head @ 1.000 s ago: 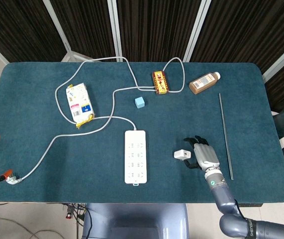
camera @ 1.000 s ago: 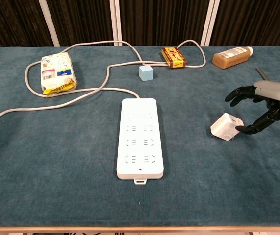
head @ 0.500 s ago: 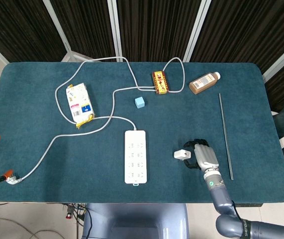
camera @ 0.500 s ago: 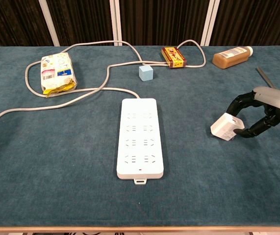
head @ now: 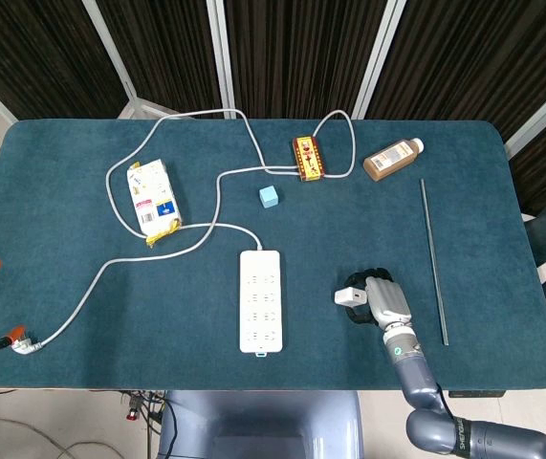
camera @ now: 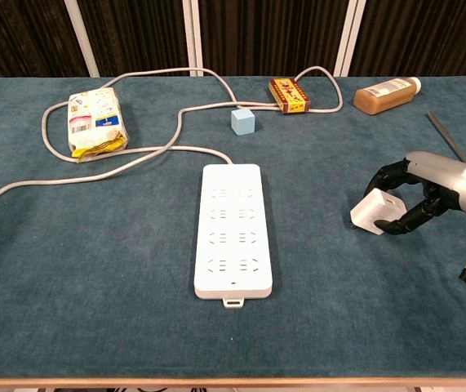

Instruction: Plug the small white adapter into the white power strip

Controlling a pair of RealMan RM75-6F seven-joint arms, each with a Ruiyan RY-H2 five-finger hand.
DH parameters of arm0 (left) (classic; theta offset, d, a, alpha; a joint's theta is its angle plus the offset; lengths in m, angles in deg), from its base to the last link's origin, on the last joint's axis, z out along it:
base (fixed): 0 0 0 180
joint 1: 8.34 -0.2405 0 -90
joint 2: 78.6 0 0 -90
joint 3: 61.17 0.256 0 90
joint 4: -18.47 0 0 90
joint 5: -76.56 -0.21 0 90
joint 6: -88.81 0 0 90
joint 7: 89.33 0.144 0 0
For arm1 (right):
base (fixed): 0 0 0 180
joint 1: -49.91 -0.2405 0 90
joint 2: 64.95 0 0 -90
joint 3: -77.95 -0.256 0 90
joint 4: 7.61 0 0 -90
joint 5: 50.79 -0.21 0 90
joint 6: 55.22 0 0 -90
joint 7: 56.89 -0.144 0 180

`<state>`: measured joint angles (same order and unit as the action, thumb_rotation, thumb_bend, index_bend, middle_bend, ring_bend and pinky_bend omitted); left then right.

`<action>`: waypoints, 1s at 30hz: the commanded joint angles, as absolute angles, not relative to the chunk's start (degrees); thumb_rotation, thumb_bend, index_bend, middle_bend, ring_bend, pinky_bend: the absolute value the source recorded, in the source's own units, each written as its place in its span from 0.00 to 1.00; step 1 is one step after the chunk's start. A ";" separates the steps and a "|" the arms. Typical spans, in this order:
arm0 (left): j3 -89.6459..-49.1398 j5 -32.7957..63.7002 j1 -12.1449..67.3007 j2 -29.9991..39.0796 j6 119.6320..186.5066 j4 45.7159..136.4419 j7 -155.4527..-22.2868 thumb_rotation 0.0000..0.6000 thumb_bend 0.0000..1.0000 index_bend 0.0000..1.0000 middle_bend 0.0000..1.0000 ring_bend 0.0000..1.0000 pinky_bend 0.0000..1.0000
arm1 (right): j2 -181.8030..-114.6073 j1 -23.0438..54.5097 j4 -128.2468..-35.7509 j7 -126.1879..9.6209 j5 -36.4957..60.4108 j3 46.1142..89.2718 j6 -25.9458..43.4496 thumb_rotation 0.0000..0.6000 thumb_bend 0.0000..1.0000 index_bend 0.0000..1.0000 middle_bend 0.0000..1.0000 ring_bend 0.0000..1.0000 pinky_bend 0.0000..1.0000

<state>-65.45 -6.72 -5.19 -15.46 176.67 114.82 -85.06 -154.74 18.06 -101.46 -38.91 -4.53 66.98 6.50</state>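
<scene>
A yellow and white snack packet (head: 152,200) is lying at the far left of the dark teal felt tabletop (head: 81,153), inside a loop of the grey power cable (head: 210,186) that is running along the far edge. Near the middle, the long white power strip (head: 260,300) is lying flat with its sockets facing up, its cable leaving from the far end. Beyond it, a small light-blue cube (head: 270,197) is sitting just beside the cable, and a red and yellow patterned box (head: 308,158) is resting further right. A brown bottle with a white cap (head: 393,158) is lying on its side at the far right. The small white adapter (camera: 375,211) is sitting on the tabletop, well right of the strip. The right hand (camera: 416,196) is curling its dark fingers (camera: 398,173) over and around the adapter, touching it; whether it is truly gripping is unclear. A thin metal rod (head: 433,258) is lying further right.
</scene>
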 commanded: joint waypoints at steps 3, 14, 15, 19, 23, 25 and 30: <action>-65.48 -6.66 -5.23 -15.54 176.72 114.85 -85.16 1.00 0.08 0.14 0.00 0.00 0.00 | -155.16 18.02 -101.08 -38.73 -4.77 66.91 6.68 1.00 0.40 0.40 0.36 0.19 0.09; -65.32 -6.63 -5.10 -15.37 176.39 114.95 -84.43 1.00 0.08 0.17 0.00 0.00 0.00 | -155.69 18.16 -99.82 -39.41 -5.02 66.60 6.38 1.00 0.43 0.47 0.41 0.22 0.09; -65.30 -6.65 -5.10 -15.34 176.39 114.95 -84.36 1.00 0.08 0.17 0.00 0.00 0.00 | -155.77 18.10 -99.69 -39.44 -4.99 66.55 6.28 1.00 0.44 0.47 0.41 0.23 0.09; -65.33 -6.62 -5.17 -15.44 176.51 115.04 -84.55 1.00 0.08 0.17 0.00 0.00 0.00 | -155.73 18.03 -99.31 -40.11 -4.96 66.73 4.98 1.00 0.46 0.49 0.43 0.24 0.09; -65.39 -6.39 -5.19 -15.54 176.44 115.05 -84.69 1.00 0.08 0.18 0.00 0.00 0.00 | -155.52 18.20 -99.23 -40.98 -4.16 66.81 4.59 1.00 0.50 0.52 0.45 0.25 0.09; -65.37 -6.45 -5.17 -15.60 176.41 115.05 -84.76 1.00 0.08 0.18 0.00 0.00 0.00 | -154.95 18.28 -99.81 -42.23 -2.35 66.39 4.71 1.00 0.50 0.54 0.46 0.25 0.09; -65.26 -6.60 -5.17 -15.66 176.38 115.16 -84.79 1.00 0.08 0.18 0.00 0.00 0.00 | -152.25 17.02 -103.14 -40.17 1.23 65.65 5.52 1.00 0.50 0.56 0.46 0.25 0.09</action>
